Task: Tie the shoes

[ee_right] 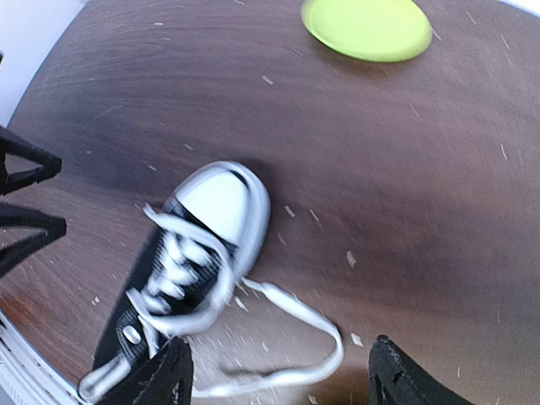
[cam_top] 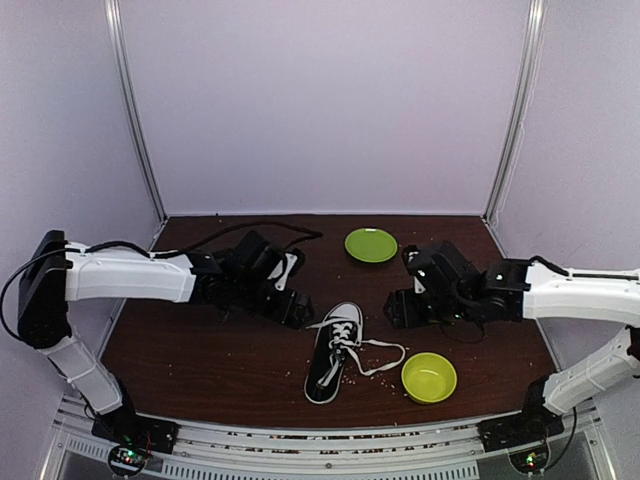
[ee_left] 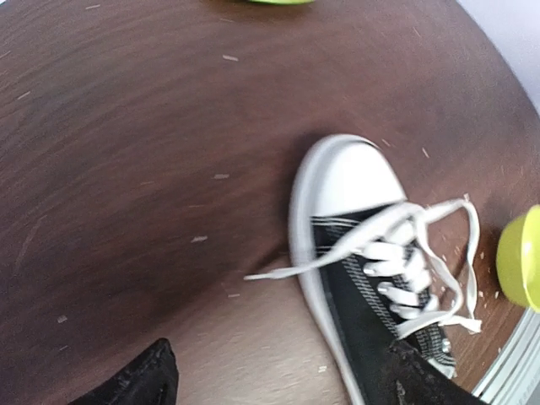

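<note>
Black sneaker [ee_right: 181,278] lying on the dark wooden table [ee_right: 405,186], its white toe cap [ee_right: 224,202] pointing up-frame, green plate [ee_right: 367,29] sitting at the far edge, loose white lace [ee_right: 295,308] looping out between the spread-apart fingers of the right gripper [ee_right: 283,363], picture blurring slightly.

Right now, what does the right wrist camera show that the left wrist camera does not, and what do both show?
Only right wrist: the green plate nearly whole (the left wrist catches just a green sliver at its top edge), and a long lace loop lying on the brown table.
Only left wrist: the edge of the green bowl, and a lace end stretched out sideways.
Both: the black sneaker, its white toe cap, loose white laces, the same table.
</note>
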